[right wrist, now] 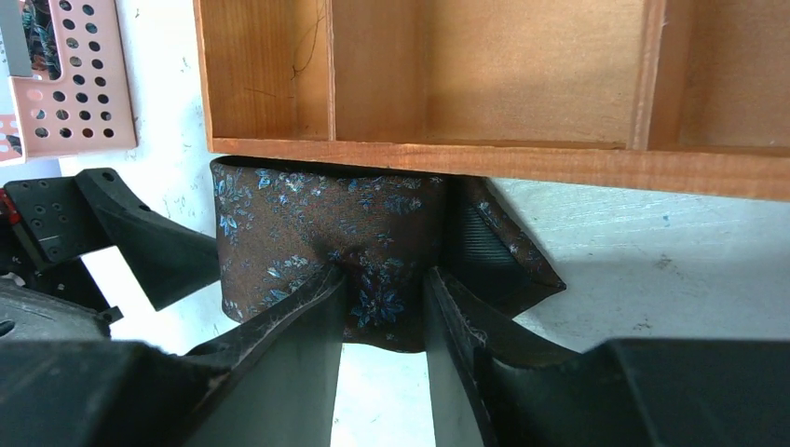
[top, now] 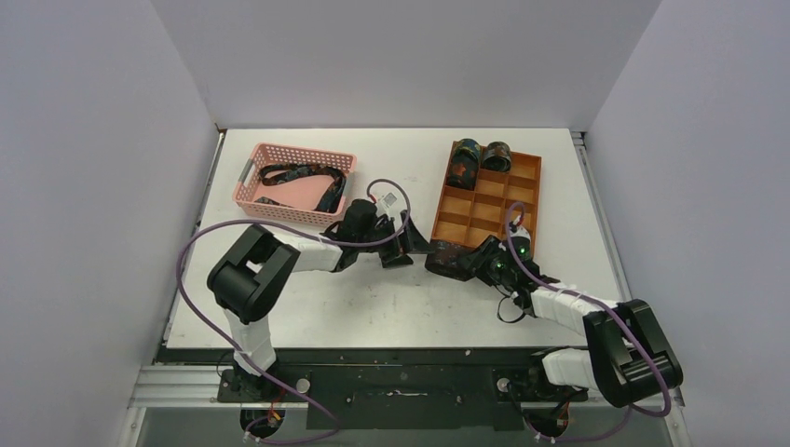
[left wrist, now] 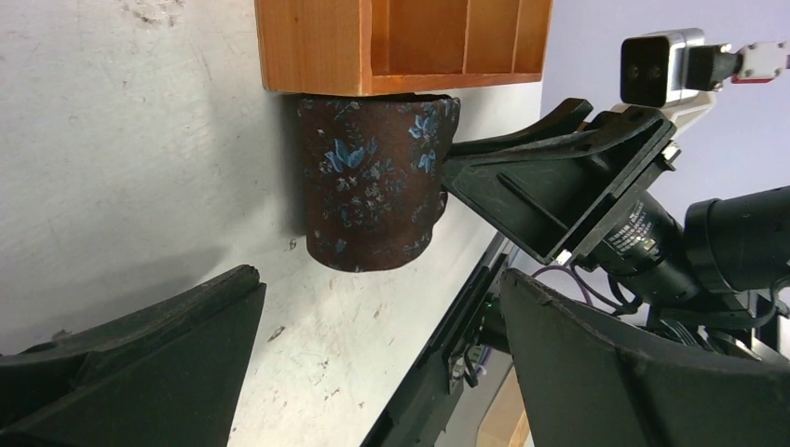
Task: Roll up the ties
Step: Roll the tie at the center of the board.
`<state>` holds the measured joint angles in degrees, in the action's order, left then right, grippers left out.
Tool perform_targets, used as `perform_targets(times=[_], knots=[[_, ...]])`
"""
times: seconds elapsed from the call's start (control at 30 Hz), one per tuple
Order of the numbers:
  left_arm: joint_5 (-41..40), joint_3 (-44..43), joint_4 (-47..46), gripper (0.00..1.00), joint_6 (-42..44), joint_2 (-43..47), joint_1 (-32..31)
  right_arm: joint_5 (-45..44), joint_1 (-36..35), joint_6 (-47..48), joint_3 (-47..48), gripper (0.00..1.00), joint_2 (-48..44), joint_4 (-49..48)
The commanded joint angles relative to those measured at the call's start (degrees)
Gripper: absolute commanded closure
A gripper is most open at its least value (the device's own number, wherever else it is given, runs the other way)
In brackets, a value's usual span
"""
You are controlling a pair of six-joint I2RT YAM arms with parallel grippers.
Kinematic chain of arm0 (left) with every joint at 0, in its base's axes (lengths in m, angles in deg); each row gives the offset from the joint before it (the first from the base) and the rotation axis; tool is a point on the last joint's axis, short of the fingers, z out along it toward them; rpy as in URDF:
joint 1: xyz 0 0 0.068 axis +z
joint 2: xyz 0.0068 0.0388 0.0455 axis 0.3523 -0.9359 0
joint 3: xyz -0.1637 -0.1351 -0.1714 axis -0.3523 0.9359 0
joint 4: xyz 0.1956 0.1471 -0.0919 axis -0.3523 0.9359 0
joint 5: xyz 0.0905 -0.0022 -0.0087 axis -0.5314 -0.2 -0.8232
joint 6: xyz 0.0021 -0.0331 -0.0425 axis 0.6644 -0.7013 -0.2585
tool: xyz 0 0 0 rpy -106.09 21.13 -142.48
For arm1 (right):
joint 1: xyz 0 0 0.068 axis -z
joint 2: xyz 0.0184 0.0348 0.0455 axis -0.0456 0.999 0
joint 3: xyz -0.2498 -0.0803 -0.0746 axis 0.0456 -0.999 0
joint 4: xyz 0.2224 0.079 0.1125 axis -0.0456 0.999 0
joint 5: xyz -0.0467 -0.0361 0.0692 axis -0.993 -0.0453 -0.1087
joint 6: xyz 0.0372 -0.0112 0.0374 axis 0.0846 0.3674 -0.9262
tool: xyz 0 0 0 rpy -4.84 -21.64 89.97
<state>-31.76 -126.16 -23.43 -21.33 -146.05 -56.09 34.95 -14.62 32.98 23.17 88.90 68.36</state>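
A rolled dark tie (top: 452, 259) with a blue flower pattern lies on the table against the near-left corner of the wooden tray (top: 538, 186). My right gripper (top: 480, 265) is shut on it; in the right wrist view the fingers (right wrist: 317, 317) pinch the roll's (right wrist: 307, 233) outer layer just below the tray's front wall (right wrist: 466, 158). My left gripper (top: 410, 244) is open and empty just left of the roll. In the left wrist view it (left wrist: 382, 279) gapes wide, short of the roll (left wrist: 373, 186). Three rolled ties (top: 463, 163) (top: 496, 155) sit in the tray's far compartments.
A pink perforated basket (top: 251, 182) at the far left holds unrolled dark ties (top: 298, 174). Its corner shows in the right wrist view (right wrist: 74, 84). The tray's other compartments hold nothing. Purple cables loop over both arms. White walls enclose the table.
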Motion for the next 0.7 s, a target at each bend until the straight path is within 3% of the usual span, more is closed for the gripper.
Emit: perform_targets(times=[0.0, 0.33, 0.67], knots=[[-1.95, -4.45, 2.86, 0.01, 3.29, -2.03, -1.02, 0.32, 0.69, 0.54, -2.50, 0.67, 2.69, -0.98], [-4.71, -9.47, 8.80, 0.07, 2.61, -6.65, -3.27, 2.55, 1.06, -0.87, -4.31, 0.68, 7.72, -4.87], [1.80, -9.56, 0.58, 0.21, -1.40, -11.36, -4.40, 4.20, 1.09, -0.70, -5.77, 0.69, 11.53, -9.07]])
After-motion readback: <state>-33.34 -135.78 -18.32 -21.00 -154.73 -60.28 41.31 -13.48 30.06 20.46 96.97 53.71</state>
